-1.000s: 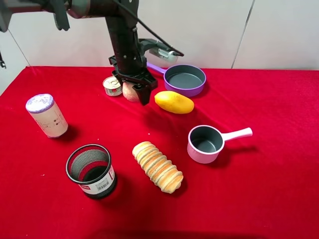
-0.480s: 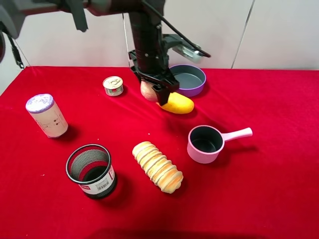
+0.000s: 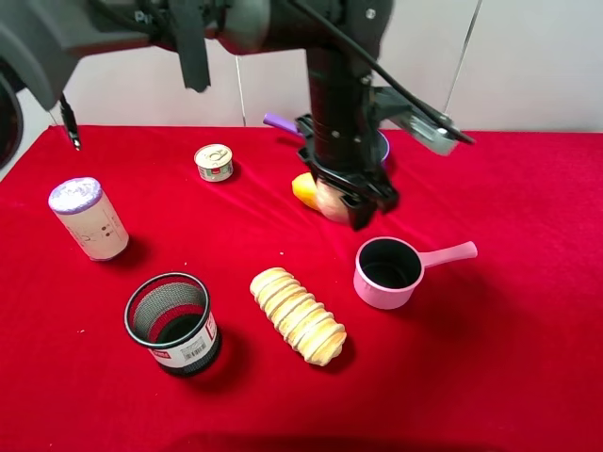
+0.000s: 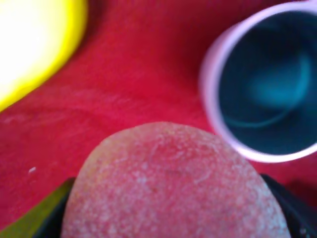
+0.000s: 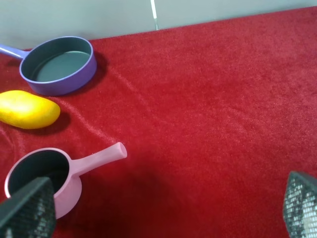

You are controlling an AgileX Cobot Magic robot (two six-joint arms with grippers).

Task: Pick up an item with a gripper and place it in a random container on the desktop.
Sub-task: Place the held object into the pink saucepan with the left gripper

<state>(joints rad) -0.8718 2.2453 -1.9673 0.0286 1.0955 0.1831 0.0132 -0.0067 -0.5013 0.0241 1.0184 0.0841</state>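
My left gripper (image 3: pixel 345 201) is shut on the pinkish-red and tan peach (image 3: pixel 332 200) and holds it in the air above the red desktop (image 3: pixel 490 358), just up and left of the pale pink saucepan (image 3: pixel 388 271). In the left wrist view the peach (image 4: pixel 171 186) fills the foreground, with the saucepan (image 4: pixel 265 82) beyond it and the yellow mango (image 4: pixel 34 44) to one side. My right gripper (image 5: pixel 163 210) is open and empty; its fingertips (image 5: pixel 27 208) frame the right wrist view, where the saucepan (image 5: pixel 47 178) also shows.
The mango (image 3: pixel 303 188) lies partly behind the arm, with the purple pan (image 5: pixel 59 64) behind it. A ridged bread loaf (image 3: pixel 298 315), a black mesh cup (image 3: pixel 172 322), a white canister (image 3: pixel 89 218) and a small tin (image 3: pixel 214 162) stand on the cloth.
My left arm has lifted the peach from beside the tin and carried it rightward and forward, past the mango, to just beside the pink saucepan.
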